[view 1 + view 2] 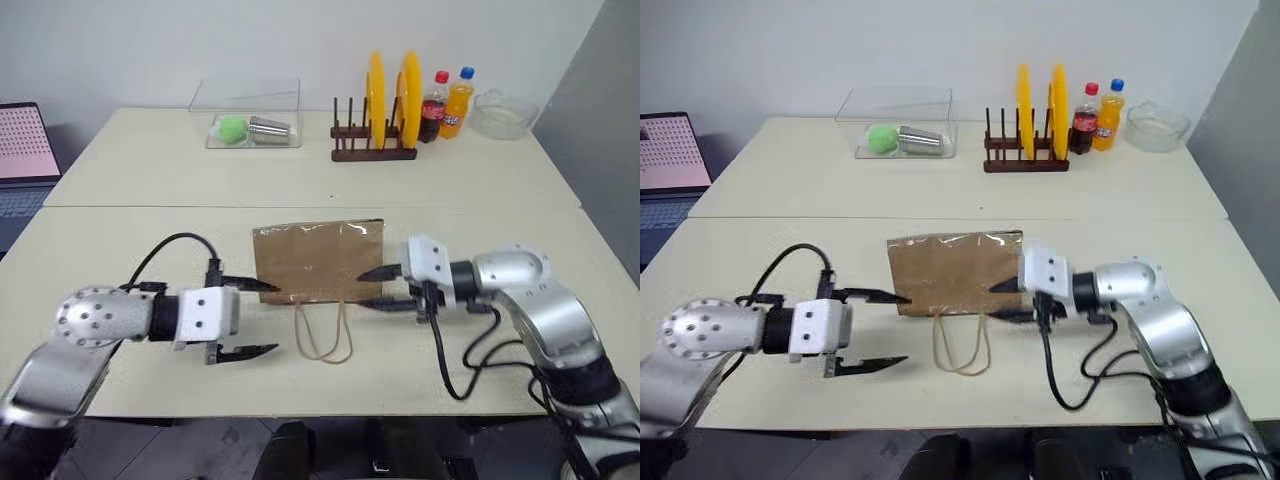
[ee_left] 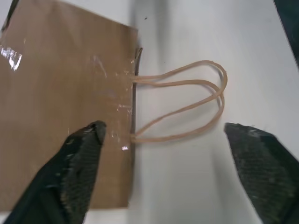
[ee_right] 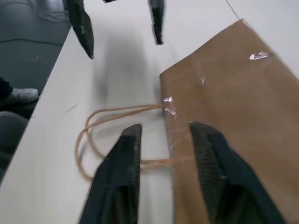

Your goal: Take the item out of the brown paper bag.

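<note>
Between the two pincers, brown paper bag (image 1: 318, 261) lies flat on table (image 1: 150, 170), loop handles (image 1: 323, 332) toward its near edge; left gripper (image 1: 248, 318) spread wide at bag's left corner, right gripper (image 1: 383, 288) released, empty, at its right corner.

Even, bright overhead light, soft shadows under arms on the table (image 1: 150, 200), small glare spots on tape of the brown paper bag (image 3: 233, 93); wrist views softer, near fingers blurred, bg slightly smeared.

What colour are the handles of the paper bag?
Light tan handles, clearest in the left wrist view.
</note>
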Robot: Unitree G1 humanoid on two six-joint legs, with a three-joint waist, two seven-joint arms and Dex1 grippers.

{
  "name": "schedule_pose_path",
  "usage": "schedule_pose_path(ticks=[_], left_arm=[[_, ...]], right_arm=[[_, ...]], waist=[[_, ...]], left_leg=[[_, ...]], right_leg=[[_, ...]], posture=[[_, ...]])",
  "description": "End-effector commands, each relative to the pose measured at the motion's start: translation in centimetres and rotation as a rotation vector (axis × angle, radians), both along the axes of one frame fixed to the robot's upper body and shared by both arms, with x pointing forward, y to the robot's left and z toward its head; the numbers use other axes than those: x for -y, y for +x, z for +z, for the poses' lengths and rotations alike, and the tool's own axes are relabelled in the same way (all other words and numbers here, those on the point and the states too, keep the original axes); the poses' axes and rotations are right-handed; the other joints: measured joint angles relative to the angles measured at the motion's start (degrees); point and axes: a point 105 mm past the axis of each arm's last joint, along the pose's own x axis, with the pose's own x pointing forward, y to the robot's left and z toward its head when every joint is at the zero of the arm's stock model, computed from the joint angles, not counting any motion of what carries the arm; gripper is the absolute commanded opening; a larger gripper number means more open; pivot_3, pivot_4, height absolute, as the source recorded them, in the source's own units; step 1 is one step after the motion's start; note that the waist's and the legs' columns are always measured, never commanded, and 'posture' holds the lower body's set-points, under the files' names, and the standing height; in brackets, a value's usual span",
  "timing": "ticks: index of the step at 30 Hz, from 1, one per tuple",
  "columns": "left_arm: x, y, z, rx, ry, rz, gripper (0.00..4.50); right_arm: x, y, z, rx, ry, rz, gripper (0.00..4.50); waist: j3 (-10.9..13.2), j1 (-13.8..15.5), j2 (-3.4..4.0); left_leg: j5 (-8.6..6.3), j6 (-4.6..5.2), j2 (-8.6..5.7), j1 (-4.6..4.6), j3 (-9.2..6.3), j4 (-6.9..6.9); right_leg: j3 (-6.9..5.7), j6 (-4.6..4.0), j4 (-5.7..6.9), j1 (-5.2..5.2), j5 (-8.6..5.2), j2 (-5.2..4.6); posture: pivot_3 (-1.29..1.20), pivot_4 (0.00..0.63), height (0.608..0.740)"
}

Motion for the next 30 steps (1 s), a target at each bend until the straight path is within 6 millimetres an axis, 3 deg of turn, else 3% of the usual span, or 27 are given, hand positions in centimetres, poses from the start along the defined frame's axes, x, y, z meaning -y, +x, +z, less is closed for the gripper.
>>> schedule_pose_path(ticks=[1, 5, 17, 26, 30], left_arm=[[1.3, 0.9, -0.2, 0.083, 0.057, -0.115, 4.50], [3.0, 2.3, -0.9, 0.175, 0.096, -0.219, 4.50], [4.0, 3.9, -2.8, 0.240, 0.171, -0.363, 4.50], [5.6, 3.4, -4.7, 0.234, 0.175, -0.439, 4.50], [5.6, 2.9, -5.4, 0.207, 0.187, -0.464, 3.62]], right_arm=[[0.8, -1.3, 0.6, 0.026, 0.023, -0.069, 3.02], [1.0, -2.5, -0.5, 0.008, 0.014, -0.129, 4.48], [2.0, -3.7, -0.6, -0.034, 0.025, -0.218, 4.48], [2.1, -4.3, -0.3, -0.053, 0.038, -0.218, 4.48], [2.0, -4.3, -0.1, -0.052, 0.039, -0.220, 4.50]], waist=[[0.0, 0.0, -0.01], [0.0, -0.2, -0.02], [0.0, -0.1, -0.04], [0.0, -0.1, -0.05], [0.0, -0.1, -0.06]], left_leg=[[0.00, 0.00, -0.02, 0.01, 0.01, 0.01], [0.00, 0.01, 0.01, 0.00, 0.08, 0.02], [0.00, 0.01, -0.01, -0.03, 0.04, 0.05], [0.00, 0.01, -0.01, -0.03, 0.01, 0.05], [0.00, 0.01, -0.01, -0.04, 0.01, 0.05]], right_leg=[[0.00, 0.02, 0.01, 0.02, 0.00, -0.01], [0.06, 0.07, 0.05, -0.02, 0.01, 0.03], [0.03, 0.10, 0.00, 0.01, 0.01, 0.04], [0.00, 0.12, -0.01, 0.03, 0.02, 0.04], [0.00, 0.12, -0.01, 0.03, 0.02, 0.05]], posture=[[0.00, 0.150, 0.740], [0.00, 0.150, 0.740], [0.00, 0.150, 0.740], [0.00, 0.150, 0.740], [0.00, 0.150, 0.740]])
